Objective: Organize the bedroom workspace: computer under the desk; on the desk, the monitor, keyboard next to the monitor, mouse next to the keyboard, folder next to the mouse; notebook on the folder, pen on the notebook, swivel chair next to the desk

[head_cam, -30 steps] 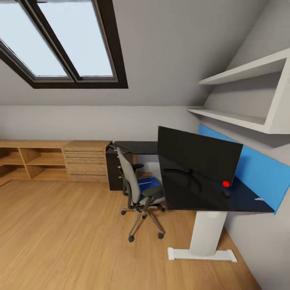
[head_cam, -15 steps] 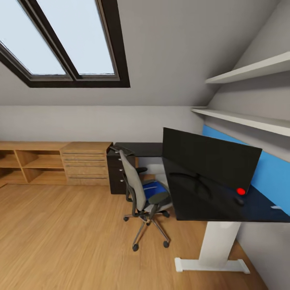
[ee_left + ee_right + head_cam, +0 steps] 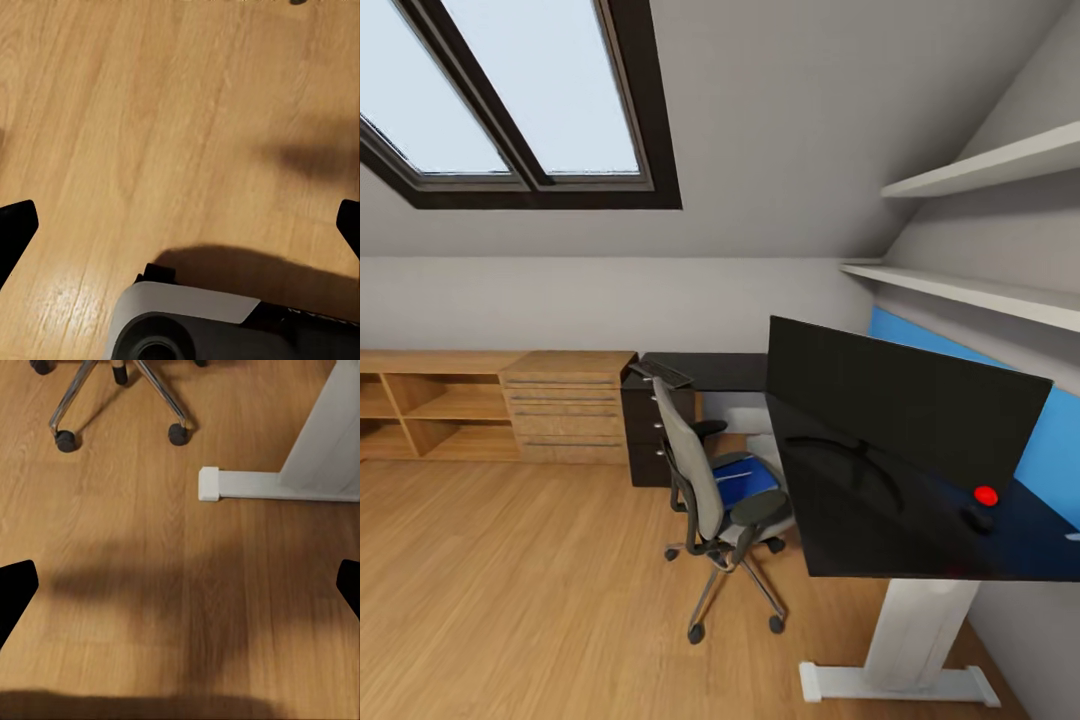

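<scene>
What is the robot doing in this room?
It isn't holding anything right now. Both pincers, left and right, are open and point down at the wooden floor. The robot faces the black desk, where the monitor and mouse sit. The blue folder lies on the swivel chair beside the desk, not yet moved.

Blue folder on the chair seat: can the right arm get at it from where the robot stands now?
Probably not yet. The folder lies on the swivel chair, hemmed by the near armrest and the desk. The right gripper hangs open over bare floor, with the chair's castors ahead of it.
</scene>
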